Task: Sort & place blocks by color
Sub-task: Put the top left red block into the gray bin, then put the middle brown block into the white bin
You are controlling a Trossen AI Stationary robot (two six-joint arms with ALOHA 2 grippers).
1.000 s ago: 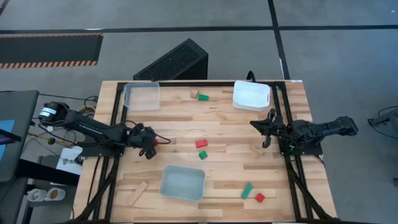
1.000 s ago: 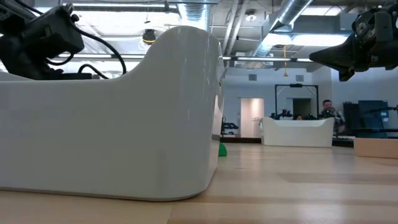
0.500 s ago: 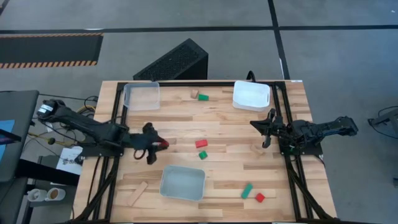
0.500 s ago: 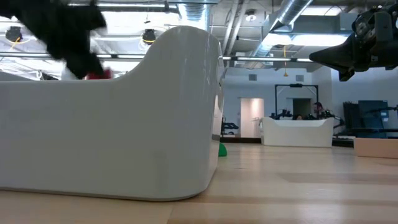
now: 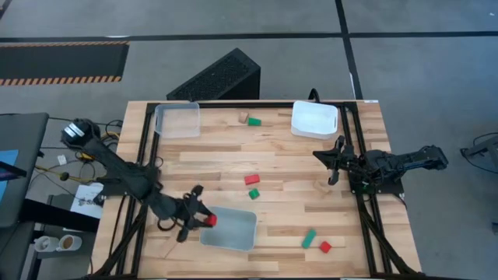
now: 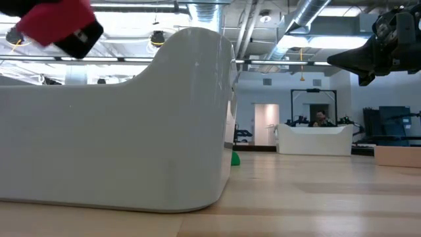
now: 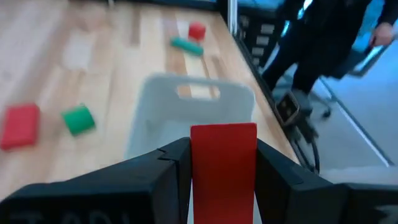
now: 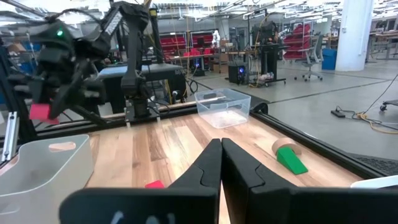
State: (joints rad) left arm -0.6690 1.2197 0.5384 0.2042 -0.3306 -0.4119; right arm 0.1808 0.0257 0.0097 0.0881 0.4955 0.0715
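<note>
We find the left gripper clenched on a red block, held above the near-left rim of the opaque grey tray on the worktop. The right gripper, fingers closed and empty, waits well right of that tray.

held block: red, as I see it
loose blocks: red, green, plain wood
tabletop: light striped wood
pincers: black

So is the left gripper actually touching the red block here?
Touching. The left wrist view shows the red block clamped between the left gripper's two fingers, both pressed against its sides.
</note>
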